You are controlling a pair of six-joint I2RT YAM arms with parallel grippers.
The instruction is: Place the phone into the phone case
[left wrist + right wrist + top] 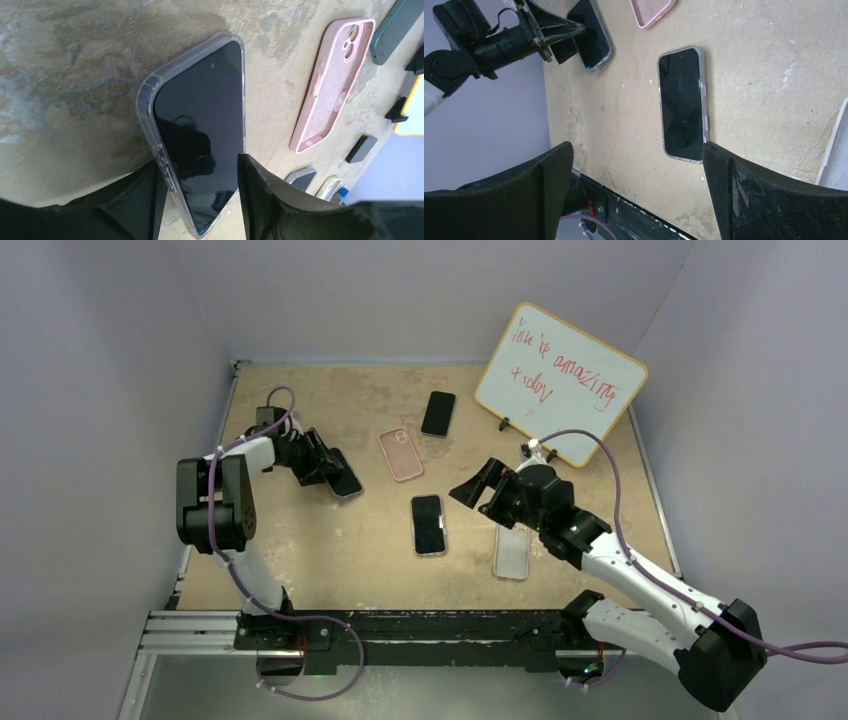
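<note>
Tan scuffed table (330, 570) inside grey walls, top view used for clock directions from the table's middle. Whiteboard (560, 370) with red scribble propped at 2 o'clock.

At 9 o'clock I have the left gripper (197, 167) down over the phone (200, 110). The phone lies screen up on the table and already sits inside a clear case (145, 95), whose rim shows all round it. The black fingers (260, 200) are at the phone's near end, close to the case. From the wrist camera I can't tell if they're pinching it or only near it.

Right gripper (636, 147) hangs at 3 o'clock, near the middle, jaws spread wide with nothing between them. Its wrist camera looks down past the fingers at a second cased phone (428, 524), which lies flat and screen up at 6 o'clock.

Pink case (401, 454) lies empty and open side up at 11 o'clock, just off the middle. Dark item (438, 413) at 12 o'clock is phone-shaped; phone or case, can't tell. Empty clear case (511, 552) lies at 4 o'clock, partly under the right arm. All of these lie apart from one another.
</note>
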